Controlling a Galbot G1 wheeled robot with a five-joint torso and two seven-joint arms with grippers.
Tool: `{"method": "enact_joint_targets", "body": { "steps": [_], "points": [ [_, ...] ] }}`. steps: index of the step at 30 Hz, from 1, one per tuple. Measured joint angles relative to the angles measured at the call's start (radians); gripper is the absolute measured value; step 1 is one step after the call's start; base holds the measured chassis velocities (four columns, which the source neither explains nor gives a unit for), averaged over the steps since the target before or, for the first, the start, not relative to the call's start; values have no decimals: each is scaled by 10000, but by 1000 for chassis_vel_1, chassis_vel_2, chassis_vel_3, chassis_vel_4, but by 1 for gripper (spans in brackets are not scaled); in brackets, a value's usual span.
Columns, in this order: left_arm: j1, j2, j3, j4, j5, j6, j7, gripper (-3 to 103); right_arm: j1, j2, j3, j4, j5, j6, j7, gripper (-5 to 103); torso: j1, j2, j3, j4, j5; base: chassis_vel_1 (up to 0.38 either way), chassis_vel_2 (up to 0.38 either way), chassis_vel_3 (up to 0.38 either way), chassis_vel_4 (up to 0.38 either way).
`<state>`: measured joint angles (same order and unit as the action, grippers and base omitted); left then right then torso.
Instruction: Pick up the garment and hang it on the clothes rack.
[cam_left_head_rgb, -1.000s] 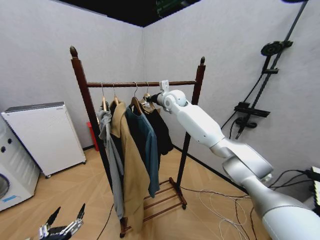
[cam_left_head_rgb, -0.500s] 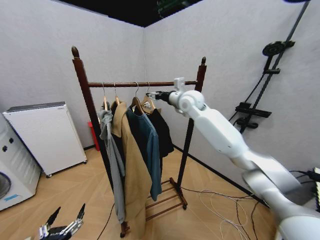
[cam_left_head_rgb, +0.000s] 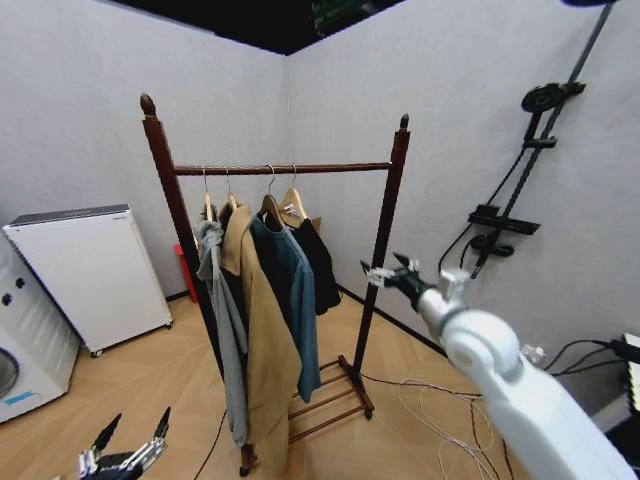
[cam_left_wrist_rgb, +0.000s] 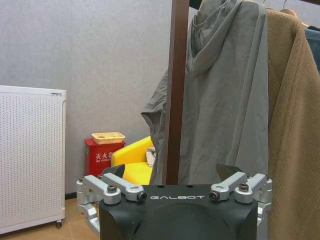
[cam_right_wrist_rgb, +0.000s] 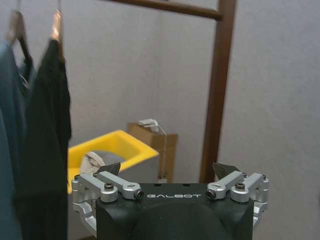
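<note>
The garment (cam_left_head_rgb: 328, 265), plain black on a light wooden hanger (cam_left_head_rgb: 293, 205), hangs on the rail of the clothes rack (cam_left_head_rgb: 283, 169), rightmost of the clothes there. My right gripper (cam_left_head_rgb: 385, 268) is open and holds nothing, lower than the rail and to the right of the rack's right post. In the right wrist view the garment (cam_right_wrist_rgb: 50, 125) hangs to one side of the open gripper (cam_right_wrist_rgb: 167, 170), with the rack's post (cam_right_wrist_rgb: 217, 90) ahead. My left gripper (cam_left_head_rgb: 138, 422) is parked at the height of the hanging clothes, open, and faces the rack's left post (cam_left_wrist_rgb: 175, 90).
A grey hoodie (cam_left_head_rgb: 220, 300), a tan coat (cam_left_head_rgb: 265, 340) and a dark blue jacket (cam_left_head_rgb: 295, 290) also hang on the rail. White appliances (cam_left_head_rgb: 90, 270) stand at the left. A yellow armchair (cam_right_wrist_rgb: 110, 150) sits behind the rack. Cables (cam_left_head_rgb: 440, 400) lie on the floor at the right.
My right gripper has let go of the hanger, pulled back from the rail and dropped lower to the right. The black garment stays hanging on the rack. The left arm has not moved.
</note>
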<state>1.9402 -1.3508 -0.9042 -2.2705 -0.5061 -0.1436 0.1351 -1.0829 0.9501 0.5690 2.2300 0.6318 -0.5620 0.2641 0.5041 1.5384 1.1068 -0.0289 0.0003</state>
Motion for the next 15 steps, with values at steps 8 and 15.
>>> {"method": "enact_joint_targets", "body": {
  "steps": [8, 15],
  "points": [
    [0, 0, -1, 0, 0, 0, -1, 100, -2496, 2591, 466, 18, -2903, 1296, -492, 100, 0, -1, 1, 4, -7, 0, 0, 0, 0],
    [0, 0, 0, 0, 0, 0, -2, 100, -3202, 3987, 196, 361, -4339, 1827, -553, 100, 1, -1, 1, 5, -6, 0, 0, 0, 0]
  ]
}}
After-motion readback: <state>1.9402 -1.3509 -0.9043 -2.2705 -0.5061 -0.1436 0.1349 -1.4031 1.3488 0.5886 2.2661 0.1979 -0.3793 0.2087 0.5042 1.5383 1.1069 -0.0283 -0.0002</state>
